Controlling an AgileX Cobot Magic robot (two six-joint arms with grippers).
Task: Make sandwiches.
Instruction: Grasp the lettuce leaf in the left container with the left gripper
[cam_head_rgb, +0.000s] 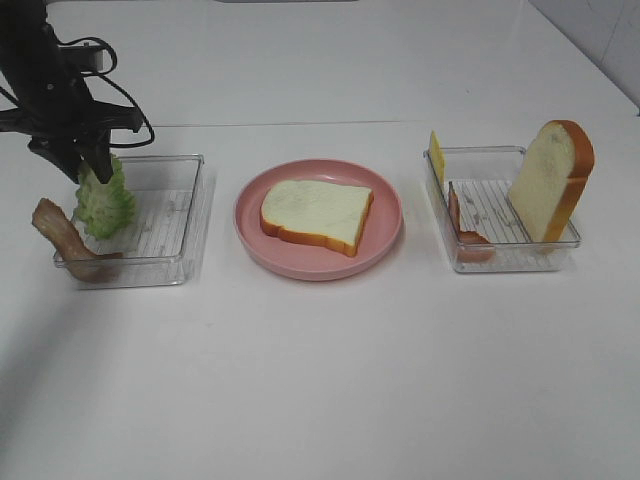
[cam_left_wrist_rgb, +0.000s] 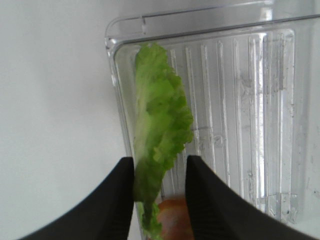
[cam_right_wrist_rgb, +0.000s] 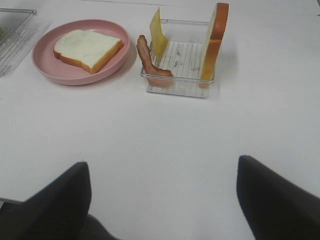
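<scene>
My left gripper hangs over the left end of a clear tray, partly closed, with one finger on each side of an upright green lettuce leaf. In the left wrist view the leaf rises between the black fingers; one finger touches it and a narrow gap shows at the other. Bacon is draped over that tray's near left corner. One bread slice lies flat on the pink plate. My right gripper is open and empty above bare table, short of the plate.
A second clear tray on the right holds an upright bread slice, a yellow cheese slice and a bacon strip. The white table's front half is bare. Cables trail from the left arm.
</scene>
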